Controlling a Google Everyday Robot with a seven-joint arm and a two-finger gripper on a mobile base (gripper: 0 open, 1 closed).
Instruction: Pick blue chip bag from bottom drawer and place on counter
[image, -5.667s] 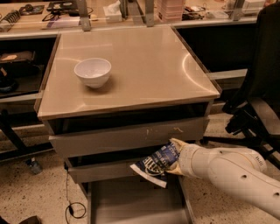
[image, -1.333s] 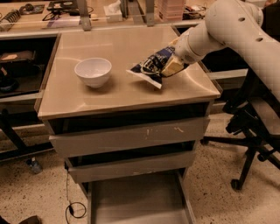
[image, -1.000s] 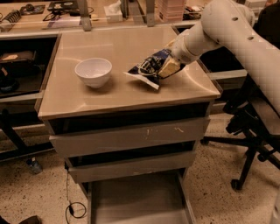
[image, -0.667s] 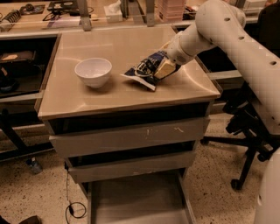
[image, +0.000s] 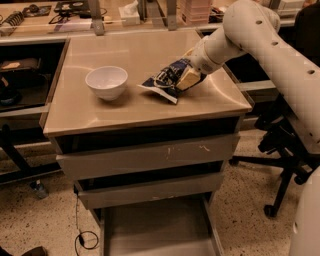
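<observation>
The blue chip bag (image: 165, 81) is dark blue with white lettering and a pale edge. It is low over the counter (image: 140, 107), right of centre, and its lower corner seems to touch the top. My gripper (image: 186, 76) reaches in from the right on the white arm and is opening at the bag's right end. The bottom drawer (image: 155, 232) is pulled open below the cabinet, and its flat floor shows nothing in it.
A white bowl (image: 106, 82) stands on the counter's left half. Two shallower drawers (image: 145, 157) are closed above the open one. A cluttered wooden desk (image: 75, 15) runs behind. A black office chair base (image: 280, 170) stands at the right.
The bag has been lifted from the drawer up over the counter. In the last second my gripper has carried it slightly left and down toward the top.
</observation>
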